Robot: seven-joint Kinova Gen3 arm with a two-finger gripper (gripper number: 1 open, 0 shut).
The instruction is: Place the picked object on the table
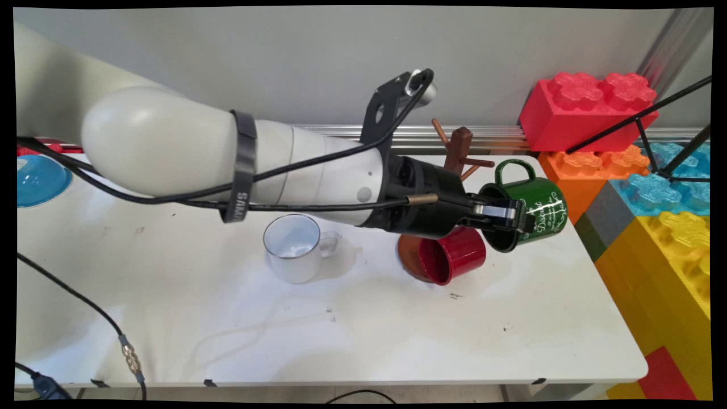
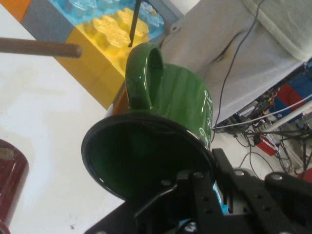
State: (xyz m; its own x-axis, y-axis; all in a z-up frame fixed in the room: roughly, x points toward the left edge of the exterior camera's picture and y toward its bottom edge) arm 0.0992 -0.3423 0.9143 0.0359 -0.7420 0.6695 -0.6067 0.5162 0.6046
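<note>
My gripper (image 1: 514,218) is shut on the rim of a green mug (image 1: 534,210) with white lettering, held in the air on its side with the handle up. In the hand view the green mug (image 2: 161,131) fills the middle, mouth toward the camera, one finger inside the rim and one outside. Just left of it stands a brown wooden mug tree (image 1: 459,149); one of its pegs (image 2: 39,47) shows at the top left of the hand view. A red mug (image 1: 454,255) hangs sideways on the tree below the gripper. A white mug (image 1: 295,247) stands upright further left.
Large toy bricks, red (image 1: 585,108), orange, blue and yellow (image 1: 664,272), are stacked along the table's right end. A blue bowl (image 1: 37,179) sits at the far left. Black cables hang at the front left. The white table's (image 1: 341,329) front half is bare.
</note>
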